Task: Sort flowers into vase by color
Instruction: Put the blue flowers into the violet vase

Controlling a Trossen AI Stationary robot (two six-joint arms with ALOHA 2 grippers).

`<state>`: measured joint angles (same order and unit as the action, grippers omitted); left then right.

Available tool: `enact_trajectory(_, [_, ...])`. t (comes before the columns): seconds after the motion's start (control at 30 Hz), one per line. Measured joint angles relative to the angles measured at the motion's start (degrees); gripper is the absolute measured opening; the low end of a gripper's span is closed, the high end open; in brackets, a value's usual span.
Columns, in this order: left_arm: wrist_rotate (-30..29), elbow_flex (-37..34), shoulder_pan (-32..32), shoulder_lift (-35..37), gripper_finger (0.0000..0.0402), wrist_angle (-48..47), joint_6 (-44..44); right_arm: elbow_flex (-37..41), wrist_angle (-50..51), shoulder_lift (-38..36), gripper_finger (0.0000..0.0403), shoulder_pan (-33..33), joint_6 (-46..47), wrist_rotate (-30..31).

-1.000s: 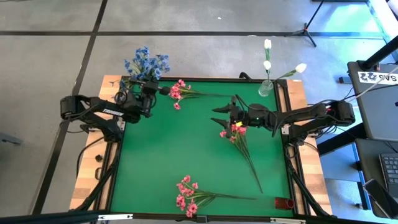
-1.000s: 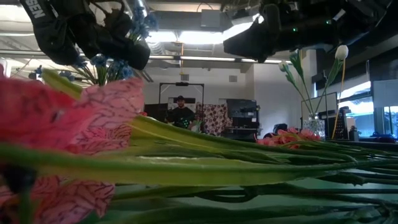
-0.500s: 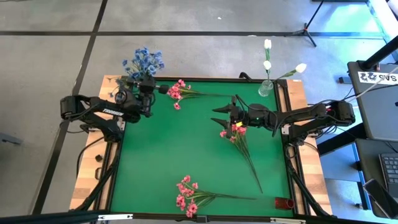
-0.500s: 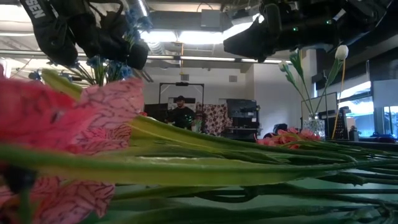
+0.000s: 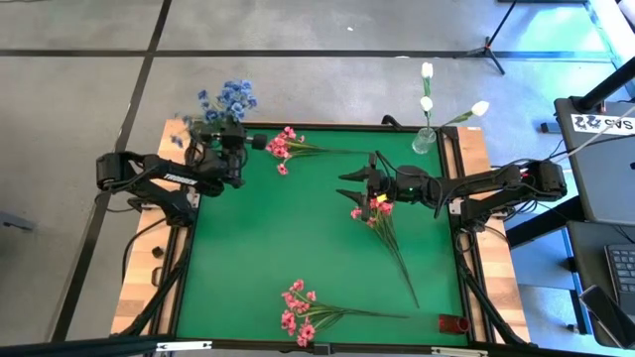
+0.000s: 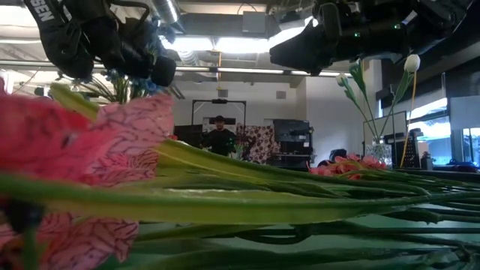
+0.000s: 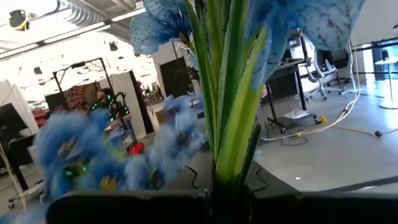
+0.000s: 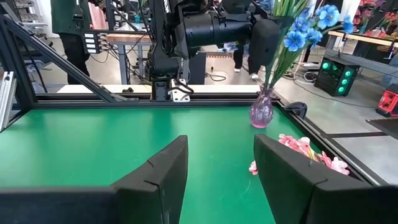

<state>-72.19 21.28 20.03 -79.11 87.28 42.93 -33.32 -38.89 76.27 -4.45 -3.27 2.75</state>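
My left gripper [image 5: 238, 142] is at the table's far left corner, shut on a spray of blue flowers [image 5: 223, 99]. In the right wrist view the green stems run down from it into a small purple glass vase [image 8: 262, 112] standing on the mat. My right gripper [image 8: 214, 165] is open and hovers level above the mat's middle, just beyond a pink spray [image 5: 373, 210] that lies flat there. Two more pink sprays lie on the mat: one at the far edge [image 5: 283, 149], one at the near edge [image 5: 298, 312]. White tulip buds [image 5: 427, 99] stand in a clear vase [image 5: 424, 141] at the far right. My left gripper pinches the blue spray's bundle of green stems [image 7: 231, 155] between its two fingers, below the blooms and above the vase's neck. The fingers come in level from the table's near side, across the stems. The spray stands nearly upright, with its lower stems [image 8: 266, 81] down in the purple vase.
A green mat [image 5: 268, 248] covers the table inside a black frame. A small red object [image 5: 453, 323] sits at the near right corner. In the low view a pink spray [image 6: 90, 150] lies right in front of the camera. A person [image 6: 218, 135] stands in the room beyond.
The blue spray's blooms have swung toward the table's far left corner and spread apart, blurred in the left wrist view. The left gripper has stayed shut on the stems and has barely shifted. The right arm has kept still.
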Motion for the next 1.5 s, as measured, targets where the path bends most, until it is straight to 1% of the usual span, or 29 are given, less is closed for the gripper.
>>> enact_trajectory(0.2, [-0.4,0.0,0.0,0.0,0.0010,-4.4,-3.8,0.0,0.6,0.0,0.0182,0.0,0.0,-0.4])
enact_trajectory(0.33, [-1.5,0.0,-0.3,0.0,0.0010,-4.4,-3.8,0.0,1.2,0.0,0.0182,0.0,0.0,-0.4])
enact_trajectory(0.47, [-2.9,0.0,-1.8,0.0,0.0012,-4.4,-3.6,0.0,1.3,0.0,0.0182,0.0,0.0,-0.4])
enact_trajectory(0.53, [-3.7,0.0,-2.8,0.0,0.0019,-4.4,-3.6,0.0,1.3,0.0,0.0182,0.0,0.0,-0.4])
enact_trajectory(0.67, [-6.0,0.0,-4.0,0.0,0.0045,-4.4,-3.4,0.0,1.3,0.0,0.0182,0.0,0.0,-0.4])
enact_trajectory(0.9, [-9.9,0.0,-4.4,0.0,0.0077,-4.4,-3.5,0.0,1.5,0.0,0.0182,0.0,0.0,-0.4])
enact_trajectory(1.13, [-15.1,0.0,-5.0,0.0,0.0088,-4.4,-3.4,0.0,2.0,0.0,0.0182,0.0,0.0,-0.9])
enact_trajectory(1.5, [-17.8,0.0,-7.0,0.0,0.0089,-5.7,-5.0,0.0,3.1,0.0,0.0182,0.0,-0.2,-0.9])
